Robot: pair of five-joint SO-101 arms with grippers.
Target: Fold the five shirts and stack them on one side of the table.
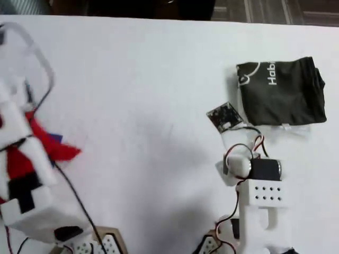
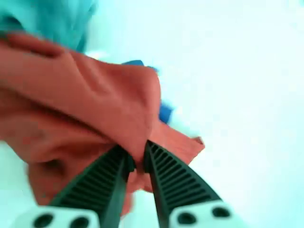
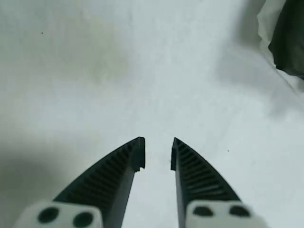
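Note:
A red shirt [image 1: 59,149] lies bunched at the table's left side under my left arm [image 1: 24,159]. My left gripper [image 2: 137,159] is shut on a fold of this red shirt [image 2: 95,99]. A blue patch [image 2: 164,113] peeks out behind it and a teal cloth [image 2: 47,21] lies beyond. A folded black shirt [image 1: 280,92] with white print sits at the far right. My right gripper [image 3: 157,154] hangs open over bare table with nothing between its fingers. The black shirt [image 3: 289,38] shows at that view's edge.
The white table [image 1: 143,90] stretches between the two arms. My right arm [image 1: 262,196] with its cables stands at the front right, just in front of the black shirt. A dark floor runs along the table's far edge.

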